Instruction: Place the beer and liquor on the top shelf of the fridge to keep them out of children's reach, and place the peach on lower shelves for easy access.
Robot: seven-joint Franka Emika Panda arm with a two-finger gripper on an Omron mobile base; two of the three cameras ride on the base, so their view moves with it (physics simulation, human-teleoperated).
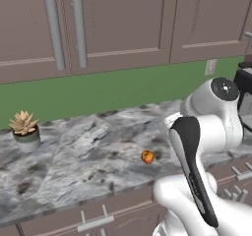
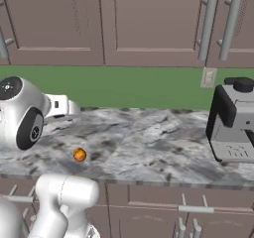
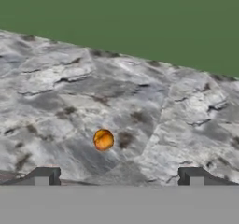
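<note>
The peach is a small round orange fruit lying on the grey marbled counter, near its front edge. In the right base view the peach sits just below and right of my arm's big white joint. The hand view looks down at the peach from above and behind. My gripper is open, its two dark fingertips set wide apart. The fruit lies ahead of them, slightly left of the middle, and nothing is between the jaws.
A potted succulent stands at the counter's left. A dark and silver coffee machine stands at the right. Behind the counter runs a green wall with an outlet. Brown cabinets hang above, and drawers sit below.
</note>
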